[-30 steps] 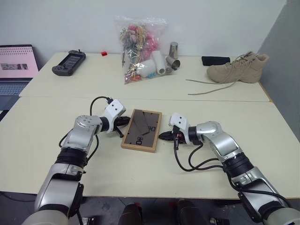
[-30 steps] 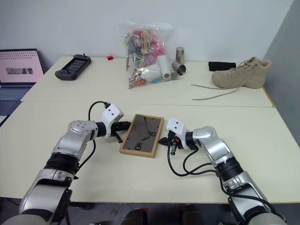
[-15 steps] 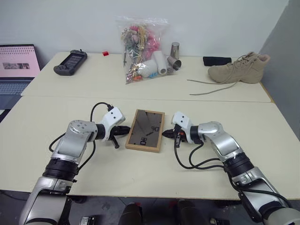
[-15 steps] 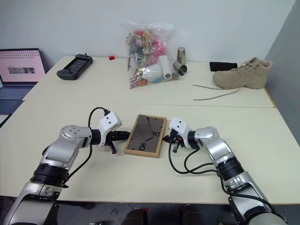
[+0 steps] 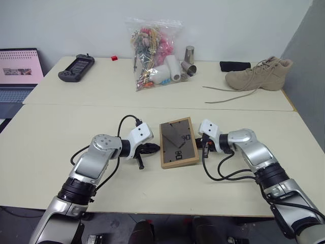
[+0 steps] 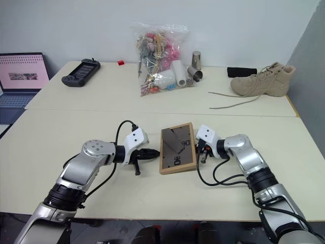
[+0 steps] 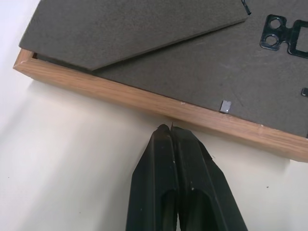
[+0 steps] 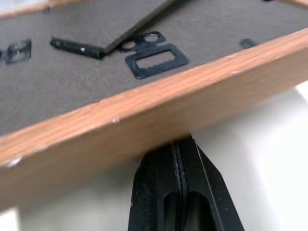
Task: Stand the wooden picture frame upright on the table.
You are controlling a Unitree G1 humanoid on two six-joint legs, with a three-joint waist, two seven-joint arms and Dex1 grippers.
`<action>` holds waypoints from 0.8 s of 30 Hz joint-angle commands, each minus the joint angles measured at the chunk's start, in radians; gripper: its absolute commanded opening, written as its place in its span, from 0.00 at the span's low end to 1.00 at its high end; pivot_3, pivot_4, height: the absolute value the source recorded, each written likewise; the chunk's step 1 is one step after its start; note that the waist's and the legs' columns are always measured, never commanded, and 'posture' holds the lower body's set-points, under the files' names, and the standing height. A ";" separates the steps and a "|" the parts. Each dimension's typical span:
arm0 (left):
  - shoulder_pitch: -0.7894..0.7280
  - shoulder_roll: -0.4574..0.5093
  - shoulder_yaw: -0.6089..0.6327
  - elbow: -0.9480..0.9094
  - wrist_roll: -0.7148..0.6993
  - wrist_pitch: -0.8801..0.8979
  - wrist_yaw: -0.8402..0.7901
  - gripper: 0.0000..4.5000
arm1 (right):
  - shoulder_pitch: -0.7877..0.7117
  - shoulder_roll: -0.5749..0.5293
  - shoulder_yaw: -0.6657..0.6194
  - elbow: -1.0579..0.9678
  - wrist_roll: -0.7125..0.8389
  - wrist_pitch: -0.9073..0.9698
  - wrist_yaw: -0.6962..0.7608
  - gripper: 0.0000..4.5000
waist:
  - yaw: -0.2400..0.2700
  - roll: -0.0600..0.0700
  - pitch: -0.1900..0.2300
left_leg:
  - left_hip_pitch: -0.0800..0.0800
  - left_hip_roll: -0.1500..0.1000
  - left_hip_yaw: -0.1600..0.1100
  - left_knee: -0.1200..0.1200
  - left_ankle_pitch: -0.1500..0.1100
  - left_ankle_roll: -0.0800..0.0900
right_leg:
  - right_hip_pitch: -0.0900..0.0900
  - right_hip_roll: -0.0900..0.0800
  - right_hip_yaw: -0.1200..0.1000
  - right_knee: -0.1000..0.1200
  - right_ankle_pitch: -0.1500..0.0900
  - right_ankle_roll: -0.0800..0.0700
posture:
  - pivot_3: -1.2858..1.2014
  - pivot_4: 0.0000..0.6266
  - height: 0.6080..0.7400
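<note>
The wooden picture frame (image 5: pixel 178 142) lies face down on the table (image 5: pixel 51 137), its dark back panel and easel stand up. My left gripper (image 5: pixel 156 148) is shut, and its tips touch the frame's left wooden edge (image 7: pixel 144 98). On the other side my right gripper (image 5: pixel 200 144) is also shut, its tips pressed against the right wooden edge (image 8: pixel 159 115), about midway along it. Neither gripper holds anything. The picture on the front is hidden.
At the back stand a plastic bag of odds and ends (image 5: pixel 152 51), metal cylinders (image 5: pixel 188 53), a tan boot with trailing laces (image 5: pixel 259 75), a black case (image 5: pixel 234 66) and a game controller (image 5: pixel 75 67). A laptop (image 5: pixel 18 71) sits far left. A seam (image 5: pixel 76 105) crosses the table.
The frame has slid to the right and turned a little counterclockwise. My left gripper followed it rightward and nearer, and my right gripper drew back to the right, both staying shut.
</note>
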 commanded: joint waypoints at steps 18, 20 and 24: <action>-0.091 0.163 0.223 0.129 -0.492 0.764 -0.184 0.45 | -0.023 -0.062 -0.011 0.079 -0.056 -0.070 0.026 0.00 | -0.009 0.000 0.000 | 0.000 0.001 -0.001 0.000 0.000 0.000 | 0.000 0.001 -0.001 0.001 0.000 0.000 | 0.52 0.24 1.00; -0.121 0.145 0.234 0.172 -0.510 0.833 -0.149 0.58 | -0.006 -0.068 -0.019 0.058 -0.053 -0.060 0.021 0.00 | -0.010 0.000 0.000 | 0.001 0.001 -0.001 0.000 0.000 0.000 | 0.000 0.001 -0.001 0.001 0.000 0.000 | 0.52 0.24 1.00; -0.170 0.093 0.277 0.263 -0.540 0.928 -0.084 0.79 | 0.061 -0.085 -0.042 -0.035 -0.039 -0.015 0.014 0.00 | -0.006 0.000 0.000 | 0.000 0.000 -0.001 0.000 0.000 0.000 | 0.000 0.000 -0.001 0.001 0.000 0.000 | 0.52 0.24 1.00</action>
